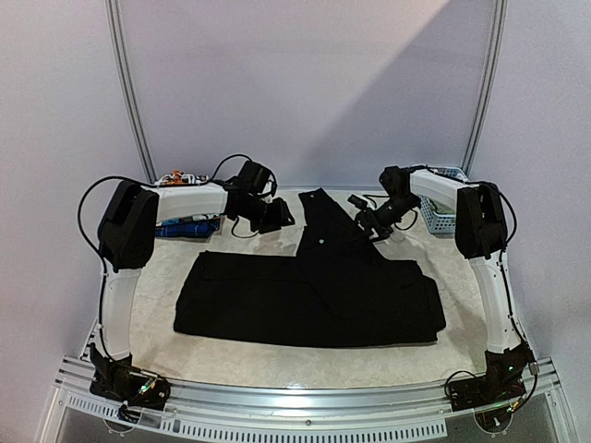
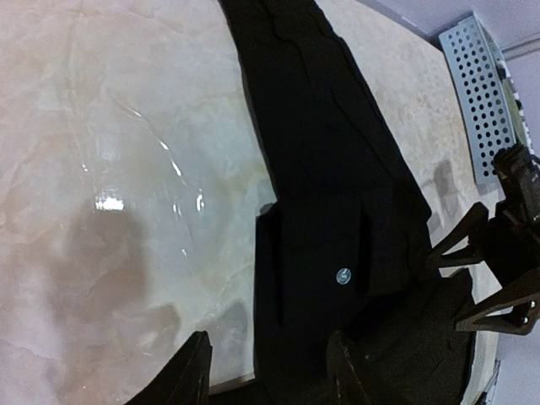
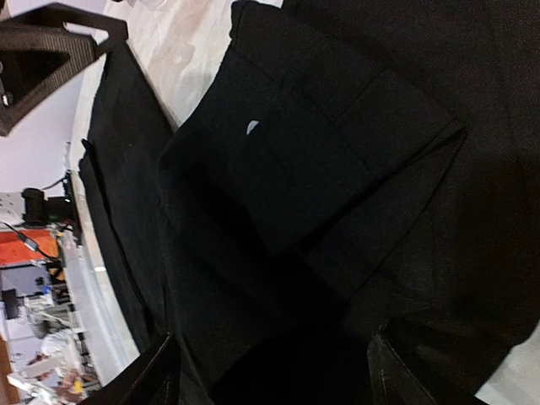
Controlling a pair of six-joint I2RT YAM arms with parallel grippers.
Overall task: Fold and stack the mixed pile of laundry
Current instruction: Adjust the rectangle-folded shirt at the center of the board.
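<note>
Hovering above the far left of the pale marble-patterned bench, the left gripper has its fingers apart with nothing between them. Its wrist view shows bare bench and the edge of dark cloth below the gap. Behind that arm, at the far-left edge, lie a blue piece of cloth and an orange-printed garment, neither yet folded.

The black long-sleeved top fills the middle of the bench. A wide folded band lies across it, and a narrower strip with a small pale button runs from the band toward the far edge, between the two grippers. The right gripper hangs over the right side of that strip, its fingers spread wide and empty, with only black fabric under them. The light-blue plastic lattice basket stands at the far right, just behind that arm.

The risks from here look like these. The strip seems layered, so a pinch that takes only the top layer would likely peel the fold open rather than carry it over. Black on black hides the edges in both wrist views, so a grasp could land off the hem and bunch the cloth. With both grippers near one narrow strip, uneven pulls would skew it, and the two could knock each other.
</note>
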